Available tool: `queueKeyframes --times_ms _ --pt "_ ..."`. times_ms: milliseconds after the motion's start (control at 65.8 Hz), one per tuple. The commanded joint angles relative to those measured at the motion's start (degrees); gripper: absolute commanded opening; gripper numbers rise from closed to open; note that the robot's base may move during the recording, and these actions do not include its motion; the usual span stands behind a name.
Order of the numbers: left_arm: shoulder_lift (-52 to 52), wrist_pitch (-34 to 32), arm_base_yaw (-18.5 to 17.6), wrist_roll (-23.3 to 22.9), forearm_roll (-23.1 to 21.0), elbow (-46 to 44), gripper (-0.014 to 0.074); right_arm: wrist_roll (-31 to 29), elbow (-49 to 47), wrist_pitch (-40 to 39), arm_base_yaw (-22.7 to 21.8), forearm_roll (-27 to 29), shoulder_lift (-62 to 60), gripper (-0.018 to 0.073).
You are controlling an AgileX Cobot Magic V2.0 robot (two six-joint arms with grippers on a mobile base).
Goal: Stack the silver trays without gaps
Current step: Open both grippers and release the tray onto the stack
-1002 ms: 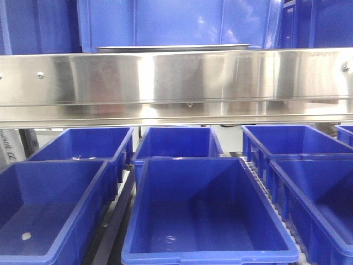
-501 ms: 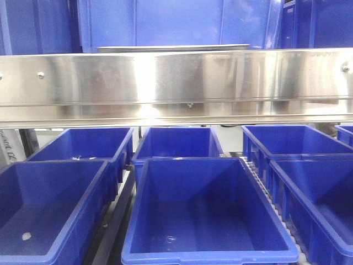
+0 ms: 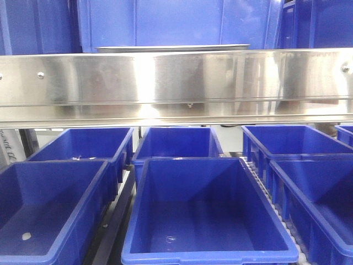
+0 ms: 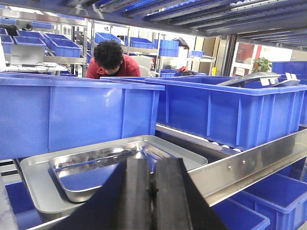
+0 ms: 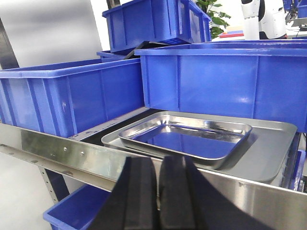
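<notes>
Nothing has moved across the front views: the steel band (image 3: 176,83), the blue bins (image 3: 204,210) and the tray edge (image 3: 174,48) above the band sit exactly as a second ago.

Tray location: on the shelf behind the band, between bins. The small tray (image 5: 187,139) lies inside the large tray (image 5: 268,148), set toward one side and slightly askew in the left wrist view (image 4: 103,165).

Pincer state: left pincer (image 4: 152,191) and right pincer (image 5: 158,191) are both clenched, fingers nearly touching, grasping nothing, each short of the trays.

Step in hand, as judged: seat the small tray flush. Push its rim square to the large tray's walls, press evenly at opposite sides, and avoid tipping one corner up.
</notes>
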Motion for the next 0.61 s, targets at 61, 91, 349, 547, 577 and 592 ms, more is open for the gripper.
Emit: queueKeyframes --times_ms 61,91,349,547,577,592 --pt "-0.3 -1.3 -0.4 0.1 0.2 0.1 -0.0008 -0.4 0.0 -1.2 0.0 -0.4 -0.3 -0.0018" --pt "-0.3 -1.3 -0.4 0.1 0.2 0.1 -0.0008 -0.4 0.0 -1.2 0.0 -0.4 -0.3 -0.0018" --pt "-0.3 -1.3 -0.4 0.1 0.2 0.1 -0.0008 -0.4 0.1 -1.2 0.0 -0.4 -0.3 -0.0018" --pt "-0.3 -1.3 -0.4 0.1 0.2 0.1 -0.0008 -0.4 0.1 -1.1 0.0 -0.4 -0.4 -0.0018" --pt "-0.3 -1.3 -0.4 0.1 0.2 0.1 -0.0008 -0.4 0.2 -0.8 0.0 -0.4 -0.6 -0.0018" --pt "-0.3 -1.3 -0.4 0.1 0.2 0.1 -0.0008 -0.5 0.4 -0.8 0.0 -0.4 -0.7 -0.0018"
